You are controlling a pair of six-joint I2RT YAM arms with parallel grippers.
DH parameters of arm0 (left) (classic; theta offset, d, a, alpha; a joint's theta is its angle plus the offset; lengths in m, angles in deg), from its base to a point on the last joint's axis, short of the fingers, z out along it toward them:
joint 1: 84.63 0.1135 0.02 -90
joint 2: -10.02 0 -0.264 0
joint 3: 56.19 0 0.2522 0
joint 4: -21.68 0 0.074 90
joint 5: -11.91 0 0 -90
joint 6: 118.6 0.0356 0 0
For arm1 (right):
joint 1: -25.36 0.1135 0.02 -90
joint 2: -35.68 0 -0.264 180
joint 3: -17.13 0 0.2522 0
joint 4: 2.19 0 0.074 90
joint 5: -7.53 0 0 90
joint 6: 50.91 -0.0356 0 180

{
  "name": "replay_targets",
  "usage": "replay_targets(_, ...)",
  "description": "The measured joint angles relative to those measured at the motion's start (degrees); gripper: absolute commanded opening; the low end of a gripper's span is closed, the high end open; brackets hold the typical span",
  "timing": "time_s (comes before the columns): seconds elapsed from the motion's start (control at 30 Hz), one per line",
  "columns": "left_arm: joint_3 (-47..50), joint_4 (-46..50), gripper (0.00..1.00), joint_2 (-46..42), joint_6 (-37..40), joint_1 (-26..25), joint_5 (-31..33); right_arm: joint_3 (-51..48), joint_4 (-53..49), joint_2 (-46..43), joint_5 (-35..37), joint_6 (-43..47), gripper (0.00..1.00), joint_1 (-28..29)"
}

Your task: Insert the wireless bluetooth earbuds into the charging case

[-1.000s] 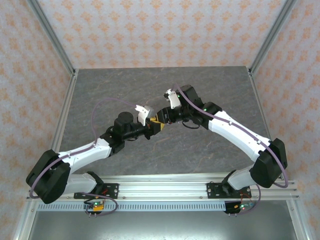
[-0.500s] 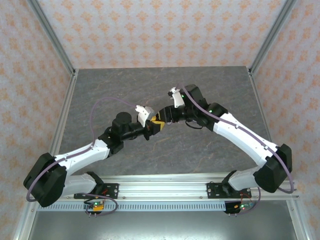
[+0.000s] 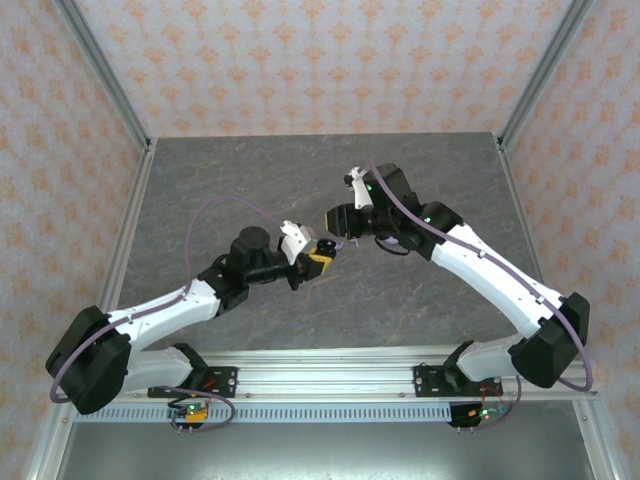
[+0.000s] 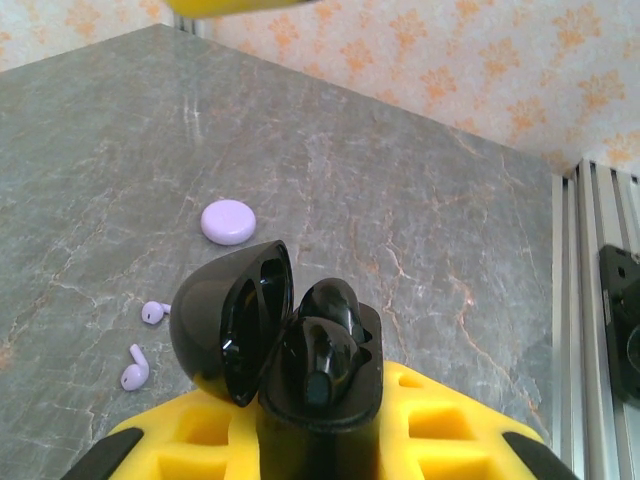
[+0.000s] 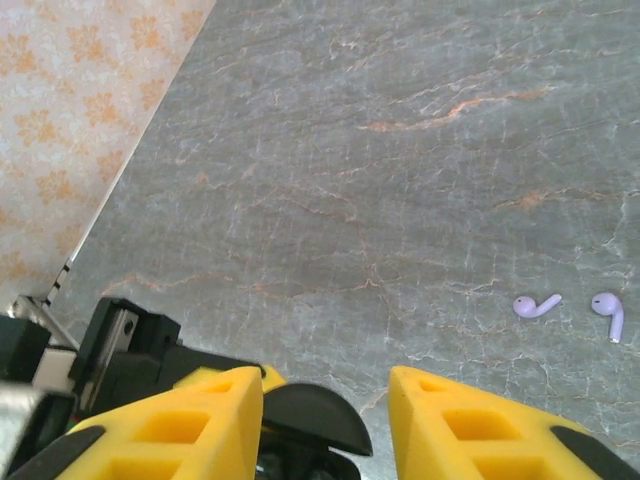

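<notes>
2 black earbuds (image 4: 328, 305) seated in the wells of the black charging case (image 4: 225, 325), its lid tipped open to the left. the case stands upright in the left pincer (image 4: 320, 440), yellow fingers (image 4: 440, 430) closed on its base, held clear above the desk (image 4: 420, 200). 2 lavender earbuds (image 4: 135, 370) lie loose on the desk, close together, not touching. the round lavender case (image 4: 228, 221) is shut, near them. right pincer (image 5: 325, 380): jaws apart, gripping nothing, hovering just beside the black lid. from above, both pincers meet near mid-desk, tips close.
</notes>
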Motion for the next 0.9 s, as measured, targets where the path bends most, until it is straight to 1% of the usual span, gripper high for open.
replay_targets(0.13,-1.2,1.4,0.12,-0.2,1.7,-0.3,-0.8,0.7,-0.8,1.7,0.1,-0.5,0.21,0.0)
replay_targets(0.27,-1.8,3.2,0.12,-0.6,3.3,-0.7,-0.9,1.7,-2.9,3.7,0.0,-0.6,0.18,0.0)
replay_targets(0.5,-1.8,4.3,0.11,-0.8,4.9,-1.1,-1.1,3.4,-4.8,6.3,-1.6,-0.6,0.17,0.0)
replay_targets(0.9,-1.9,4.9,0.12,-0.8,5.6,-1.1,-0.5,4.5,-8.3,9.7,-6.8,0.1,0.17,0.0)
